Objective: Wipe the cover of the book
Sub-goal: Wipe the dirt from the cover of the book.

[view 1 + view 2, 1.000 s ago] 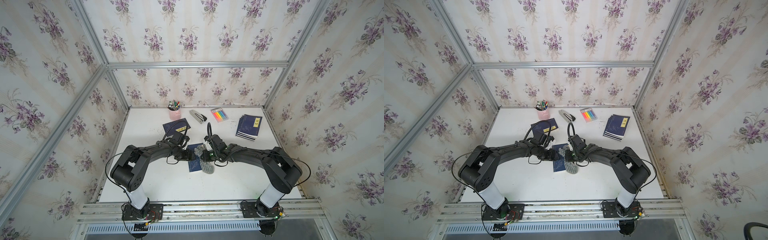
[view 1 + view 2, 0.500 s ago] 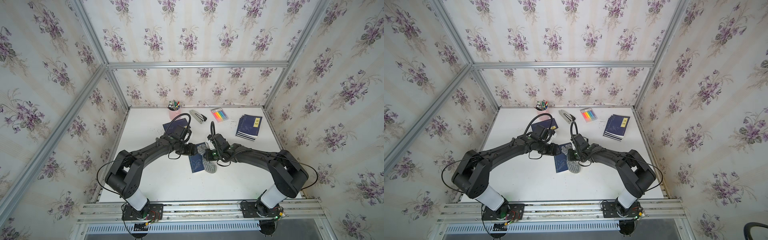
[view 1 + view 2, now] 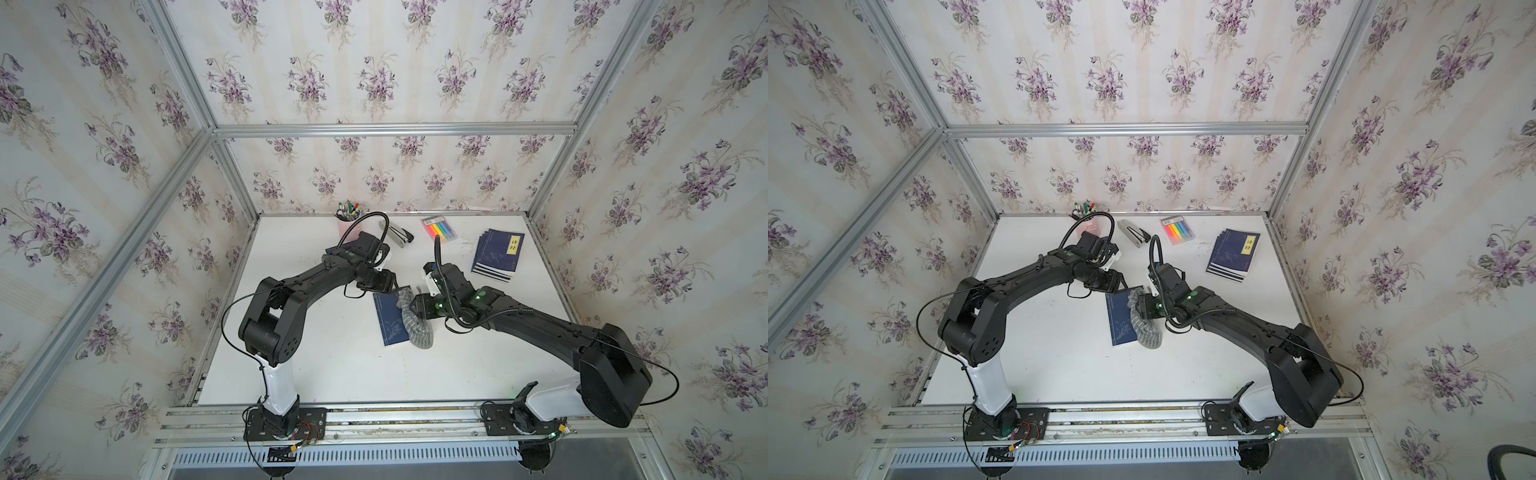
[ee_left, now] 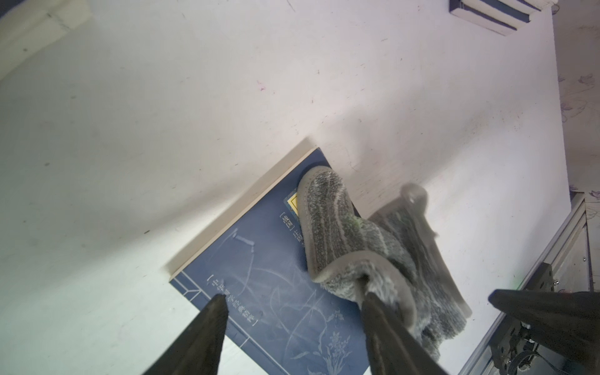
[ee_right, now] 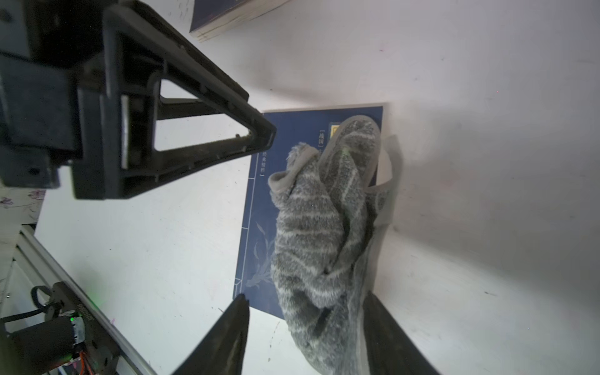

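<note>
The near half of the table point(image 3: 332, 374) lay bare from side to side, a wide way in between the two arm bases. The strip left of the left arm was bare too.

In the middle, the left gripper point(image 3: 400, 287) and right gripper point(image 3: 409, 309) crowded together over the book point(image 3: 386, 324), both with jaws apart. The grey cloth point(image 3: 417, 328), heaped on the book's right edge, lay below the right one's fingers.

Along the far edge stood a pen cup point(image 3: 347, 218), a stapler point(image 3: 397, 237) and a coloured pack point(image 3: 440, 228). A stack of books point(image 3: 496, 255) lay far right, near the right arm's wrist.
</note>
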